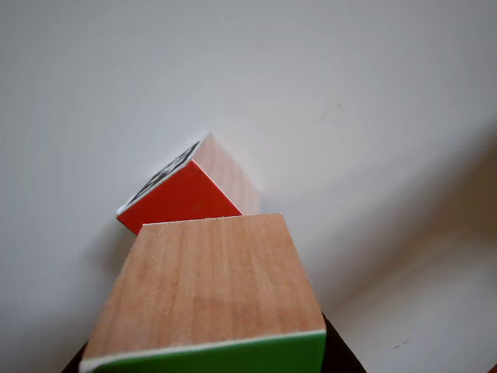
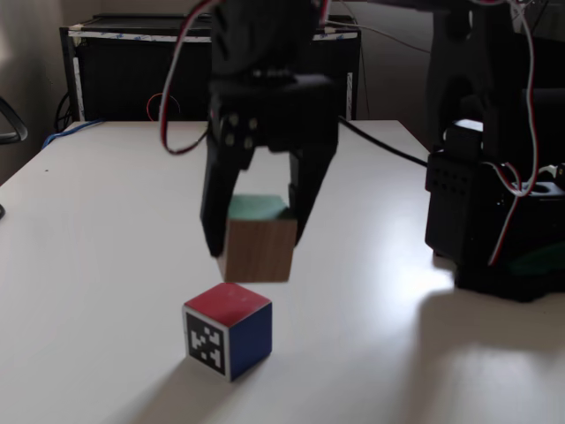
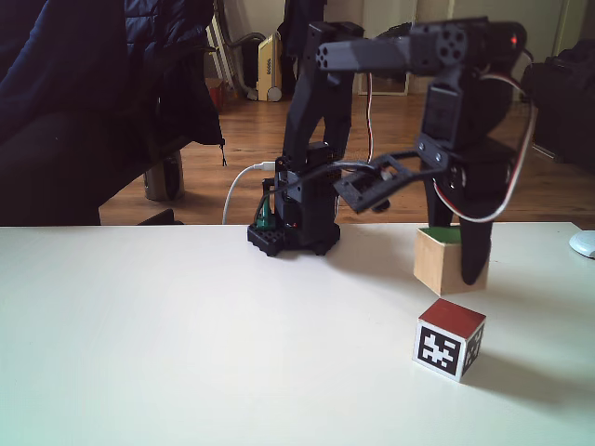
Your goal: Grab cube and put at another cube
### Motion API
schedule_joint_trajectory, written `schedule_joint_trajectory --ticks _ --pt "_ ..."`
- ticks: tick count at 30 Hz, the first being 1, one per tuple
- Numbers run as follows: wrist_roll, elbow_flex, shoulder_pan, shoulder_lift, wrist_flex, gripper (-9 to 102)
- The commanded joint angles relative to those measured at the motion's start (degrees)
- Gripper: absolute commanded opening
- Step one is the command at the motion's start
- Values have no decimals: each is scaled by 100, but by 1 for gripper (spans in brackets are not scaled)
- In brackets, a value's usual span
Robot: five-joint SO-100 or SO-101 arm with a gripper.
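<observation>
My gripper (image 2: 256, 246) is shut on the cube (image 2: 258, 249), a light wooden block with a green top face (image 2: 256, 208). In a fixed view the gripper (image 3: 453, 268) holds the cube (image 3: 439, 262) clear above the white table. Another cube (image 2: 228, 329) stands on the table a short way in front of the held one, with a red top, a black-and-white marker face and a blue face. It sits apart from the held cube (image 3: 449, 339). In the other view the held cube (image 1: 210, 287) fills the foreground, with the red-faced cube (image 1: 182, 198) just beyond it.
The arm's black base (image 3: 293, 232) stands at the back of the white table (image 3: 186, 334); in a fixed view the base (image 2: 494, 221) is at the right. A white object (image 3: 584, 243) lies at the table's right edge. A black cabinet (image 2: 115, 71) stands behind the table.
</observation>
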State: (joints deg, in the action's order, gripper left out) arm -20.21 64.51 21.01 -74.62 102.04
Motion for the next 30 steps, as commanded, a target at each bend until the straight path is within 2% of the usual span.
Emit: schedule_joint_trajectory --ticks 1,30 --pt "-44 -483 -53 158 35 22" --pt "-193 -1617 -132 1371 141 22"
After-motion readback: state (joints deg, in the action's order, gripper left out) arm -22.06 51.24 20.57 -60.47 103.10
